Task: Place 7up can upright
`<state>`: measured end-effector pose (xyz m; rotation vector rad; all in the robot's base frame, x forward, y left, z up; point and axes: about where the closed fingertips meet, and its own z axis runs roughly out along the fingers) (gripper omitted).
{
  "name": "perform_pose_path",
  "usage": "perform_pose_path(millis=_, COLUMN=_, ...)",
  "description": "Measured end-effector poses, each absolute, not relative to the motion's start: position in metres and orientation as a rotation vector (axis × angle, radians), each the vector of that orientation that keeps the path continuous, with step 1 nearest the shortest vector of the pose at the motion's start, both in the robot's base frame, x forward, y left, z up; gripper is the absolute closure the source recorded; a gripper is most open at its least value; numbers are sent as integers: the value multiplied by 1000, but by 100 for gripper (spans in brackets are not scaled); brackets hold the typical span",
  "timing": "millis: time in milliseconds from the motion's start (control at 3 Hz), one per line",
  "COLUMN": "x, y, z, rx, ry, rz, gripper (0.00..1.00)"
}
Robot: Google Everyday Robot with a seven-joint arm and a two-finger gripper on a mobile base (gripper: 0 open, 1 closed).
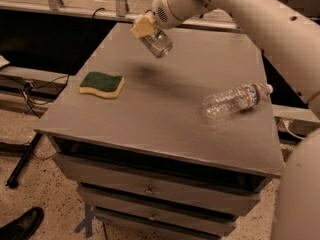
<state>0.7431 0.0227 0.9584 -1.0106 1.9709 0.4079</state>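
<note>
My gripper (148, 31) hangs above the far left part of the grey table (165, 109). It is shut on the 7up can (157, 43), a small silver-grey can held tilted, its shiny end pointing down and to the right, well above the tabletop. Its shadow falls on the table below. The cream-coloured fingertips (141, 26) clamp the can's upper end.
A green and yellow sponge (102, 84) lies on the table's left side. A clear crinkled plastic bottle (236, 101) with a red-and-white label lies on its side at the right. Drawers sit below the tabletop. A black shoe (22, 226) is on the floor at bottom left.
</note>
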Motion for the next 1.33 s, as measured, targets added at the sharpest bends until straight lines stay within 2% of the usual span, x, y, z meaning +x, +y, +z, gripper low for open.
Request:
perform_pose_path(millis=333, x=738, y=41, z=978, rx=-962, ry=1891, rz=498, gripper=100)
perform_pose_path(millis=1000, x=734, y=61, z=978, rx=-915, ry=1792, rz=517, gripper=100)
perform_pose_path(millis=1333, x=753, y=78, z=976, rx=-822, ry=1719, rz=511, gripper=100)
